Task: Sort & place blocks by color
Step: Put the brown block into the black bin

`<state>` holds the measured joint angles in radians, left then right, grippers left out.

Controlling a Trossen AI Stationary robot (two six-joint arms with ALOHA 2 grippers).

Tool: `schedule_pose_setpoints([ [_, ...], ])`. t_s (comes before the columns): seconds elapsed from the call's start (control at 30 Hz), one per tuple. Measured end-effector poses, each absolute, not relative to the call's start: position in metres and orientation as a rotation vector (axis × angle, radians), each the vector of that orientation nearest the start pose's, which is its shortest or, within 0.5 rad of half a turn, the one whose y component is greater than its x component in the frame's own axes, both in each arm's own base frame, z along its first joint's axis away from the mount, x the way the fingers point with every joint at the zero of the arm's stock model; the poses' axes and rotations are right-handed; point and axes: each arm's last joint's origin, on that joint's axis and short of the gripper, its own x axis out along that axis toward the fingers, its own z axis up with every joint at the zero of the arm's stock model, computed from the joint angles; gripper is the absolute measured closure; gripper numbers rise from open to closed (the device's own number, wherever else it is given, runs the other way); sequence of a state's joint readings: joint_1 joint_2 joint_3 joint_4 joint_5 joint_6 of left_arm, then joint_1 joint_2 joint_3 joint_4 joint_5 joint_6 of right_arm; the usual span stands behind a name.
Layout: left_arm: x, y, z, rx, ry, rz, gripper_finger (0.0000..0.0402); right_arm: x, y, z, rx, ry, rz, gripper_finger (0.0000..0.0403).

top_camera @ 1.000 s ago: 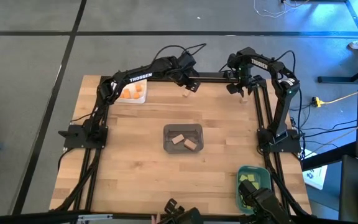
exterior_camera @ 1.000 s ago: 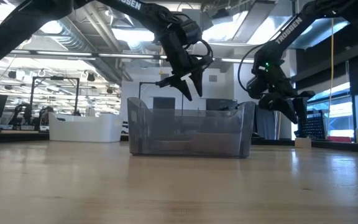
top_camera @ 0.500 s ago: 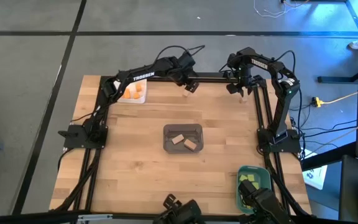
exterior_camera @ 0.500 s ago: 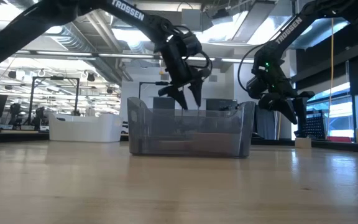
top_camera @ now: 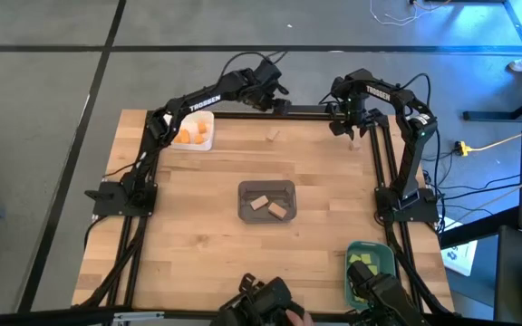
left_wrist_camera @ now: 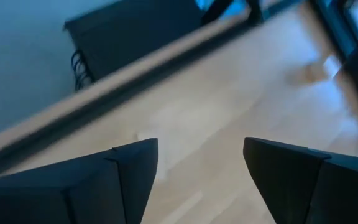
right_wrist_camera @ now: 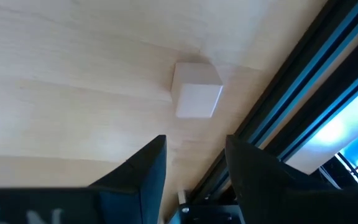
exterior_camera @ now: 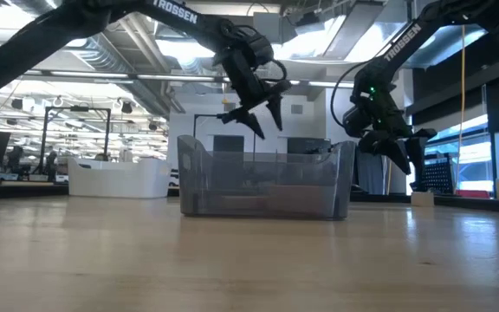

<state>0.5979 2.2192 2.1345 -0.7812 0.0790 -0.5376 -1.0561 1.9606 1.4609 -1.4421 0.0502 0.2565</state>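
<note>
Table (top_camera: 198, 235) with grey tray (top_camera: 267, 201) holding 2 tan blocks (top_camera: 268, 206). Left gripper (top_camera: 275, 91), fingers apart, empty, above a loose tan block (top_camera: 273, 137). Right gripper (top_camera: 350, 127), fingers apart, above another tan block (right_wrist_camera: 196, 90).

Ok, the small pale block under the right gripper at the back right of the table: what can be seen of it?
The pale block looks like a plain light wood cube with smooth, unmarked faces. It sits flat on the bare table top, close beside the dark frame rail at the far right edge. Nothing touches it. The right gripper hovers above with fingers open and empty. In the high view the arm mostly hides it.
</note>
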Motion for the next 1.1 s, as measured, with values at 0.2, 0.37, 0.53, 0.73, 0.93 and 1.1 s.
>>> schedule_pose_setpoints([
  [0.2,0.423,0.286,0.262,-0.878,0.733,0.644,0.0172,0.162,-0.289,0.192,1.13,1.677,-0.973,0.0237],
  [0.37,0.421,0.288,0.254,-0.933,0.824,0.65,0.0172,0.162,-0.29,0.192,1.125,1.664,-0.977,0.0237],
  [0.53,0.424,0.289,0.231,-0.993,0.887,0.618,0.0172,0.163,-0.29,0.191,1.123,1.658,-0.979,0.0237],
  [0.73,0.428,0.29,0.208,-1.011,0.942,0.633,0.0172,0.163,-0.291,0.191,1.121,1.654,-0.98,0.0237],
  [0.93,0.425,0.292,0.2,-0.997,0.962,0.678,0.0172,0.163,-0.291,0.191,1.12,1.652,-0.98,0.0237],
  [1.1,0.423,0.291,0.185,-1.007,0.994,0.686,0.0172,0.163,-0.291,0.191,1.12,1.652,-0.981,0.0237],
])
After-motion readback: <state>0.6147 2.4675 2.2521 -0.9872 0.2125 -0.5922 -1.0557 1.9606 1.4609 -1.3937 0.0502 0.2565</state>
